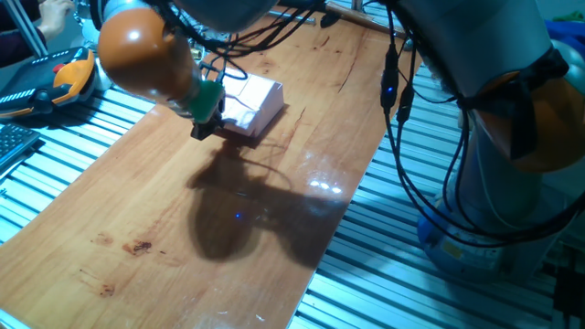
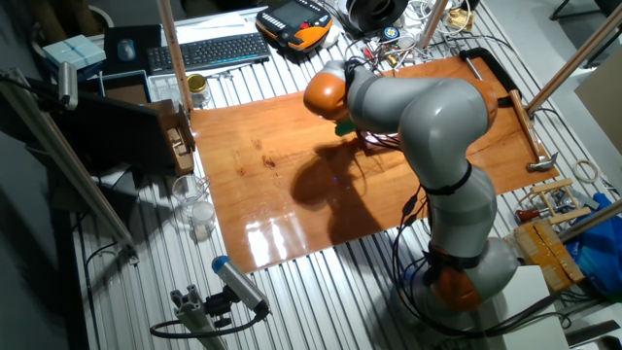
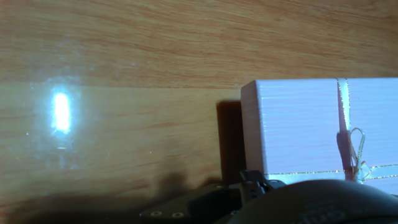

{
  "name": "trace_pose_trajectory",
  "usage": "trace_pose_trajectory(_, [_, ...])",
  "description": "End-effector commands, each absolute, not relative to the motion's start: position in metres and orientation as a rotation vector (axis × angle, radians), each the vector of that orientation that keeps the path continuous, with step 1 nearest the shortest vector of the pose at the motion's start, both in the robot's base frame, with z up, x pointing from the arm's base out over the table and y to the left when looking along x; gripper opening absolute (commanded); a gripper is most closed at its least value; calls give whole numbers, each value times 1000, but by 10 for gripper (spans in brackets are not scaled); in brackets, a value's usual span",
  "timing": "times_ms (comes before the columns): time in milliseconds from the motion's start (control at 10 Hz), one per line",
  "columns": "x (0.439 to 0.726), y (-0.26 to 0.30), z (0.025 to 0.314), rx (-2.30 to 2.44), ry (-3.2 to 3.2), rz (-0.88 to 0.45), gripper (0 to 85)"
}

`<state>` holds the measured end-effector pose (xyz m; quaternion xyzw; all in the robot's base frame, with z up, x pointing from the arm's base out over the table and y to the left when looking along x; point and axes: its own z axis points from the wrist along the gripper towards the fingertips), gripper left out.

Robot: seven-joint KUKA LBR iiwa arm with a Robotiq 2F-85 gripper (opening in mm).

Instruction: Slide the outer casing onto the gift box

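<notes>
The outer casing (image 3: 298,127) is a pale pink flat sleeve with a cream ribbon and a small bow, filling the right of the hand view. In one fixed view the outer casing (image 1: 254,102) lies on the wooden board (image 1: 183,228) near its far end. My gripper (image 1: 203,125), dark below a green collar, stands low at the casing's left side, touching or nearly touching it. Its fingers are not shown clearly enough to read their state. The gift box is hidden; no tray shows apart from the casing. In the other fixed view the arm (image 2: 418,107) covers the casing.
An orange and grey pendant (image 1: 64,80) and a keyboard (image 2: 209,51) lie beyond the board's far side. Black cables (image 1: 393,119) hang beside the arm's base. Glass jars (image 2: 194,206) stand off one corner of the board. A black frame (image 2: 501,73) sits at its other end.
</notes>
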<state>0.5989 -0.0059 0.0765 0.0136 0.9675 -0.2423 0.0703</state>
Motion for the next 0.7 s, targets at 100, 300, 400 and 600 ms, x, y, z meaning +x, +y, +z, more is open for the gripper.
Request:
trace_pose_trajectory(100, [599,-6,77,40,2909,-739,0])
trace_pose_trajectory(300, [598,-7,78,36,2906,-743,0])
trace_pose_trajectory(400, [597,-8,80,32,2912,-733,0])
trace_pose_trajectory(600, [597,-8,81,29,2918,-726,0])
